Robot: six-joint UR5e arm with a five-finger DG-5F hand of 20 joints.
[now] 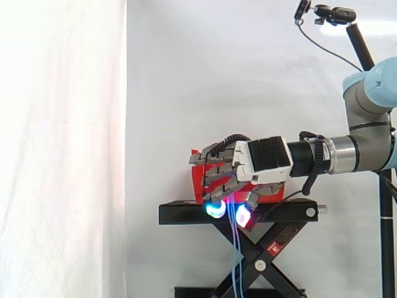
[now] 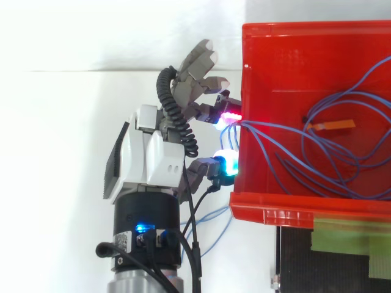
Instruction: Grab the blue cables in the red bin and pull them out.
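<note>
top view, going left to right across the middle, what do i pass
hand → its fingers on either side of the blue cables → red bin left wall → orange tag

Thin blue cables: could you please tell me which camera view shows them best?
The top view: there the thin blue cables loop across the floor of the red plastic bin and run over its wall to the open hand. The side view shows strands hanging straight down below the hand, in front of the black scissor stand.
</note>
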